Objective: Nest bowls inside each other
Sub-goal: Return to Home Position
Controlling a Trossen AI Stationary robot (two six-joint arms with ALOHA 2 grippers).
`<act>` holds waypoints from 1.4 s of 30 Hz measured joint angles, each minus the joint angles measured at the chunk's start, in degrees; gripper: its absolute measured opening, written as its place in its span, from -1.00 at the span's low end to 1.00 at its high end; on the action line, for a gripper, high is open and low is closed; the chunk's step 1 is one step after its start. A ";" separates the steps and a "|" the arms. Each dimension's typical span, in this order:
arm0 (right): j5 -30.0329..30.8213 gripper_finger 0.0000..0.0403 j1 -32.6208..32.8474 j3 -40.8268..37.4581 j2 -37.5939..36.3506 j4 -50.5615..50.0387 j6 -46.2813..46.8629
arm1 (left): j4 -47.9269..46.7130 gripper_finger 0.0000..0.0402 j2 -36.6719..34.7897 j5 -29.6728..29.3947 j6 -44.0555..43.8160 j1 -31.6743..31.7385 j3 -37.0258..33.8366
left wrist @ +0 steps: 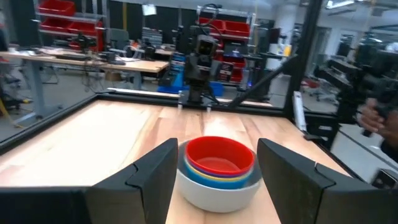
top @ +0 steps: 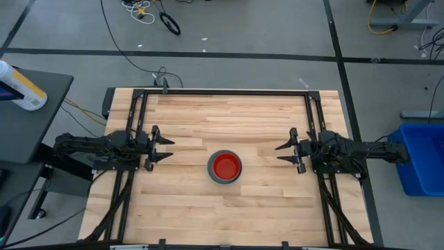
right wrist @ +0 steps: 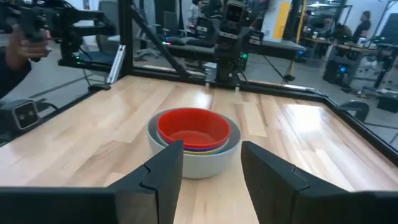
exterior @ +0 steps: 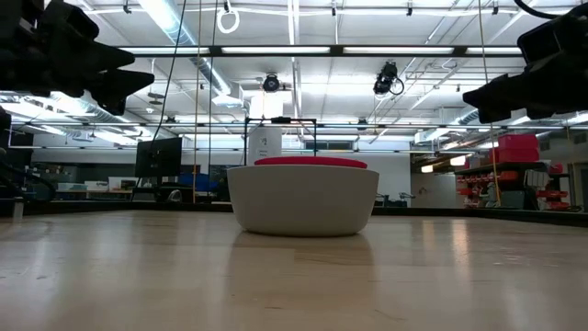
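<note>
The light wooden plank worktop fills the middle of the high view, bordered along its upper edge and sides by a black metal frame. The dark left arm lies at the frame's left side and the dark right arm at its right, both level with the middle of the picture and pointing inward at each other. The left hand sits left of centre with its fingers part open and nothing between them. The right hand mirrors it right of centre, also part open and empty. Both are well apart from the bowls. Between them, just below the centre of the high view, the grey round plastic bowl stands upright on the worktop and holds the others nested inside it. In the left wrist view its pale wall sits at lower centre, framed by that hand's two dark fingers. Inside its rim shows the edge of the light blue bowl, then the narrow edge of the yellow bowl. In the right wrist view a thin dark edge shows just under the red, though I cannot tell its colour for sure. The red round bowl sits innermost and topmost, its rim rising slightly above the grey one in the low view.
</note>
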 joint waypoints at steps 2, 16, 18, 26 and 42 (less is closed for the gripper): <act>-0.31 -0.12 0.09 0.00 0.00 0.11 0.24 | 0.19 0.13 0.00 -1.49 0.09 0.00 0.00; -2.43 0.02 0.09 0.00 -0.13 1.17 0.46 | 0.55 0.13 0.00 -2.43 1.27 0.00 0.00; -3.68 0.04 0.09 0.00 -0.19 2.33 -0.73 | 0.42 0.13 0.00 -2.46 -0.51 0.00 0.00; -5.91 0.10 0.09 0.00 -5.41 0.59 -0.89 | 0.27 0.13 0.02 -2.35 -6.04 0.00 0.00; -5.95 0.22 0.05 1.90 -8.31 -4.83 -0.80 | -6.63 0.13 0.00 -7.07 -10.66 0.02 2.65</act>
